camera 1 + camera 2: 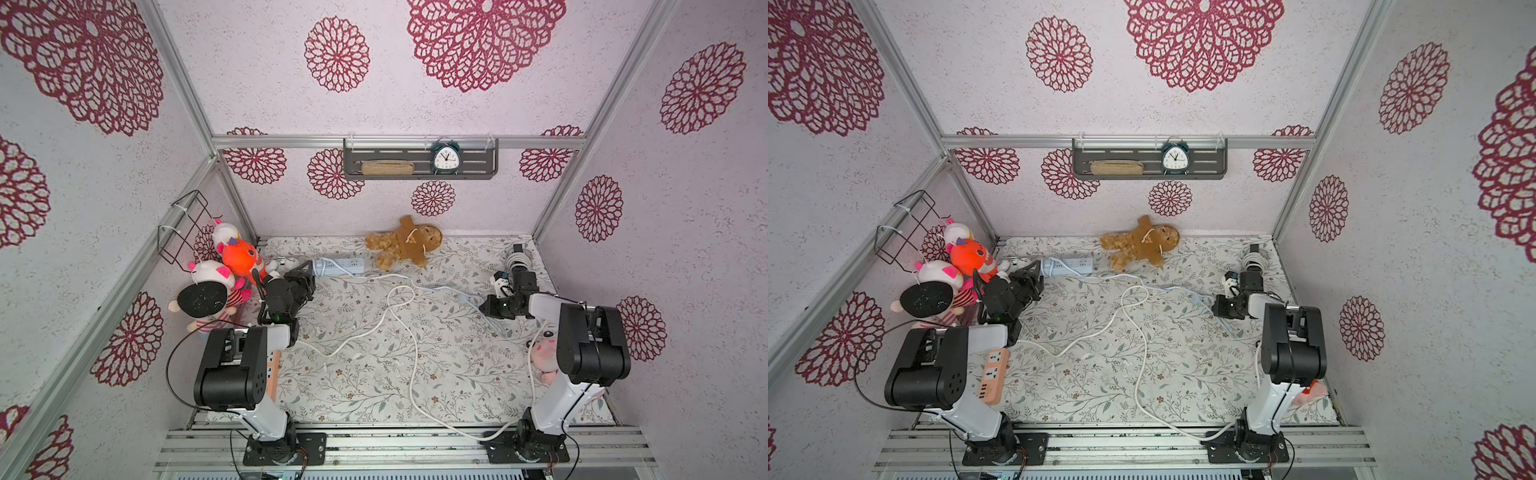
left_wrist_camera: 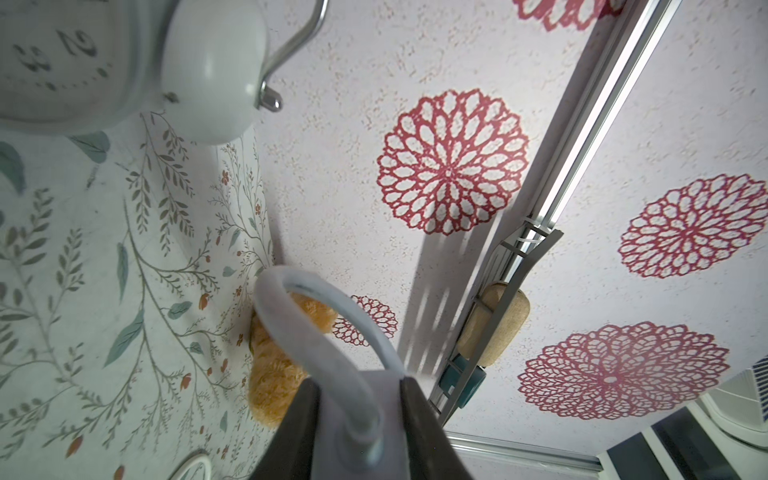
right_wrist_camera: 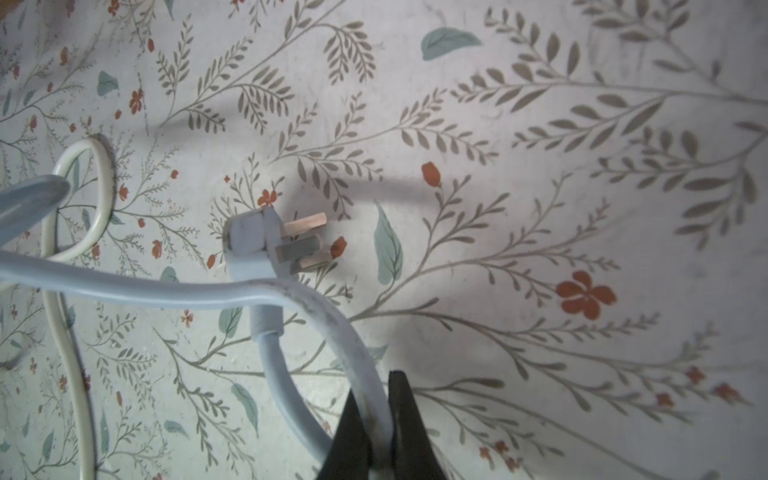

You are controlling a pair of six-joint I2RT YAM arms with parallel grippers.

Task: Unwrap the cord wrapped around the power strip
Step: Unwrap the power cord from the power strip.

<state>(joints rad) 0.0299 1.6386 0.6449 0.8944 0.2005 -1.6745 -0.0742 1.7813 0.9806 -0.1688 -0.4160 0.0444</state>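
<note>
The left gripper (image 2: 359, 419) was clamped on one end of the pale power strip (image 2: 353, 399), its dark jaws pressing either side of the casing. From that held end the cord (image 2: 291, 299) rose in a single arched loop just past the fingertips. In both top views the left gripper (image 1: 306, 271) sat at the strip's end nearest the plush toys, and the power strip (image 1: 343, 264) was held up above the back of the floral mat (image 1: 365, 382), reaching toward a brown plush (image 1: 401, 245) just beside its far end. A white clock (image 2: 62, 62) lay on the mat near the left gripper.

The right gripper (image 3: 376, 419) was pinched tight on the cord (image 3: 145, 286) — the jaws closed on it a short way from the plug (image 3: 270, 245), which lay on the mat with its prongs pointing away from the strip. The cord crossed over the plug's neck before curving down into the jaws. In a top view the right gripper (image 1: 485, 308) stood well apart from the strip, on the opposite side of the mat, with the cord (image 1: 436, 287) trailing loosely between the two.

A separate cream cable (image 1: 415, 353) — not held by either gripper — wound across the middle of the mat.
</note>
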